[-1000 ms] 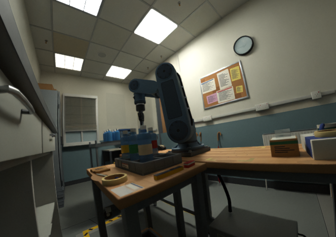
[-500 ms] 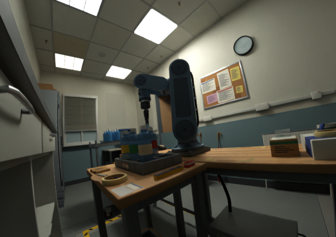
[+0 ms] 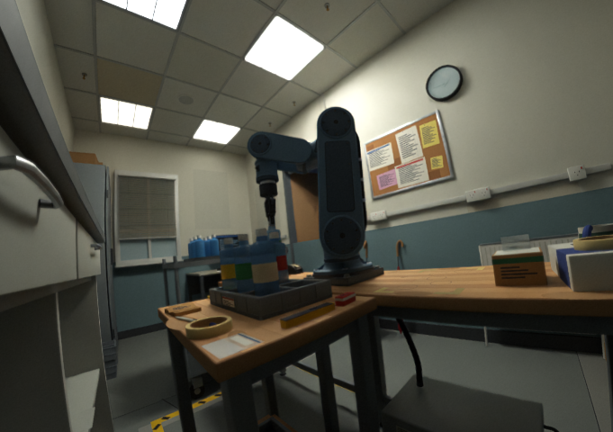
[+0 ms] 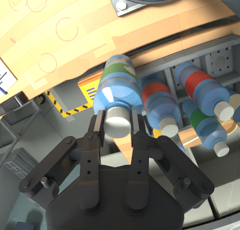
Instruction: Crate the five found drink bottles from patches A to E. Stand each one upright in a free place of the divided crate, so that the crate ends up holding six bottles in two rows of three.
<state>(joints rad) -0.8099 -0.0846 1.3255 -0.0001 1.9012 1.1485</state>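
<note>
A blue bottle with a green band [image 4: 117, 89] hangs upright by its white cap from my closed gripper [image 4: 117, 124], off the far side of the divided crate [image 3: 270, 298] rather than over a cell. From the side the gripper [image 3: 270, 224] sits just above the bottle tops. Several other blue bottles stand upright in the crate: two with red bands [image 4: 160, 102] [image 4: 205, 89], one with a green band [image 4: 207, 127], and others with yellow and cream bands [image 3: 265, 272]. The crate rests on the small side table [image 3: 266, 331].
The crate's near cells look filled from the side. On the side table lie a tape roll [image 3: 208, 326], a yellow bar [image 3: 307, 315] and a red block [image 3: 345, 298]. The arm's base [image 3: 348, 272] stands on the long bench, with boxes [image 3: 518, 267] far right.
</note>
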